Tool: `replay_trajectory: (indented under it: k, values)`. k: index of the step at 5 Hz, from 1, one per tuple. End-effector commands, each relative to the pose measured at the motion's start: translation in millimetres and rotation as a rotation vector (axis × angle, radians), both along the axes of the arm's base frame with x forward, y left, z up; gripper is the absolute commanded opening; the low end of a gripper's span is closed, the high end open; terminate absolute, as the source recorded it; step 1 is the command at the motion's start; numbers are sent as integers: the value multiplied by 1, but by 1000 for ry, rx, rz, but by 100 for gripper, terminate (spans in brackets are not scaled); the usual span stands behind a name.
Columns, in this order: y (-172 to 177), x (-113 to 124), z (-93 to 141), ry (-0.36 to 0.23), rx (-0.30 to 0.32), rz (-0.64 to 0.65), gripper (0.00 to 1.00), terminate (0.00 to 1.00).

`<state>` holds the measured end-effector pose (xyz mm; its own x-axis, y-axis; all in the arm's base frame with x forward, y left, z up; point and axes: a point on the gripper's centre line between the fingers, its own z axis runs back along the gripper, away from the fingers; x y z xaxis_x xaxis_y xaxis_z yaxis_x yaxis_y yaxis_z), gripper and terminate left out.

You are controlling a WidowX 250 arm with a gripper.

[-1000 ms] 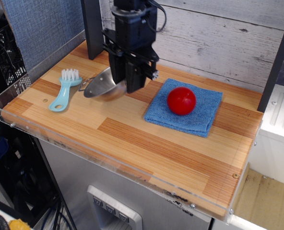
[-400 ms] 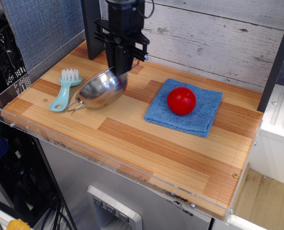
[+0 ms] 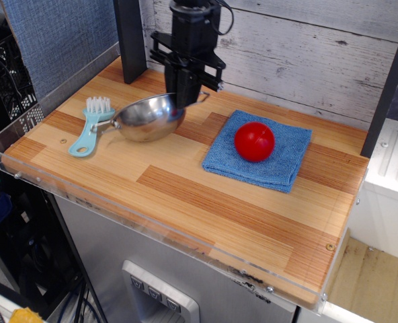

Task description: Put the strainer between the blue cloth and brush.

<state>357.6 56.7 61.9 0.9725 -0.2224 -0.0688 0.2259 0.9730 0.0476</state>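
Observation:
The strainer (image 3: 145, 119), a shiny steel bowl with wire loop handles, is on the wooden board between the light-teal brush (image 3: 91, 128) on its left and the blue cloth (image 3: 290, 158) on its right. It stands open side up and nearly level, and I cannot tell whether it rests on the board. My gripper (image 3: 185, 104) comes down from above at the bowl's back right rim and is shut on that rim. One wire handle pokes out beside the fingers, the other points toward the brush. A red ball (image 3: 254, 141) lies on the cloth.
The wooden board (image 3: 206, 202) has a clear plastic rim along its front and left edges. A dark post (image 3: 130, 40) stands at the back left, and a white plank wall runs behind. A dark bar (image 3: 387, 87) leans at the right edge.
The strainer has swung from tilted on its side to open side up. My gripper has shifted back while keeping hold of the rim.

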Motion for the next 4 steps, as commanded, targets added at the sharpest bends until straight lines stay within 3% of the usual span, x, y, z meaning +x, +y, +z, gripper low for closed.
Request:
replay_trajectory:
  k: [1, 4]
  values:
    - [9, 8, 3, -33, 1, 14, 100, 0]
    - [0, 2, 23, -93, -11, -14, 100, 0]
